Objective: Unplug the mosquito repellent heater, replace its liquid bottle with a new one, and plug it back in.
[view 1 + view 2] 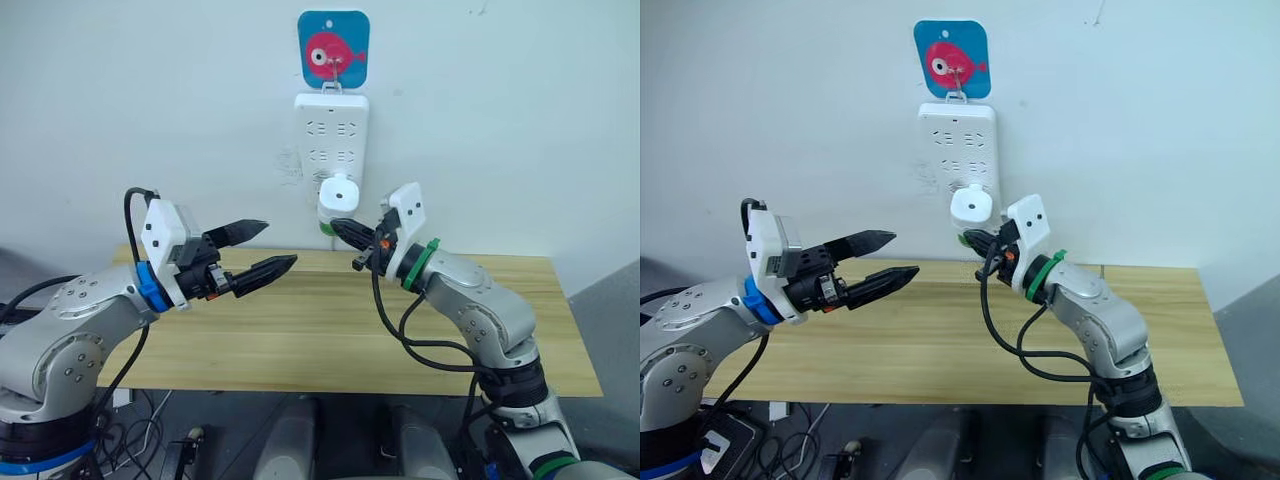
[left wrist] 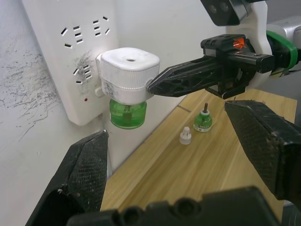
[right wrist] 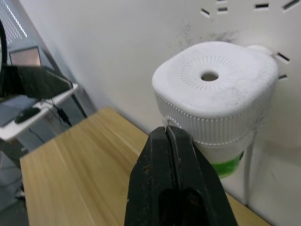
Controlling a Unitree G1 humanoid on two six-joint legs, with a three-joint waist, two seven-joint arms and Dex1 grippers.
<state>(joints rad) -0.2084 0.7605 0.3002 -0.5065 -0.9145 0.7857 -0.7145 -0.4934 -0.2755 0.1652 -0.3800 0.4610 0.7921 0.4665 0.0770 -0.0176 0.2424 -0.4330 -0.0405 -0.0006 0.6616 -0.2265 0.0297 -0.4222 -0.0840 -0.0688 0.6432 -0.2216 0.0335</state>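
We see right gripper (image 1: 345, 231) closed, tip touching heater (image 1: 338, 195) at frame centre | left gripper (image 1: 260, 250) open, raised mid-left

Both arms are silver-grey metal with rounded joint housings dotted by small screws. The left arm (image 1: 70, 325) wears a blue wrist ring, the right arm (image 1: 480, 310) a green one. White blocky camera housings sit above textured black fingers (image 2: 89, 165); black cables loop alongside.
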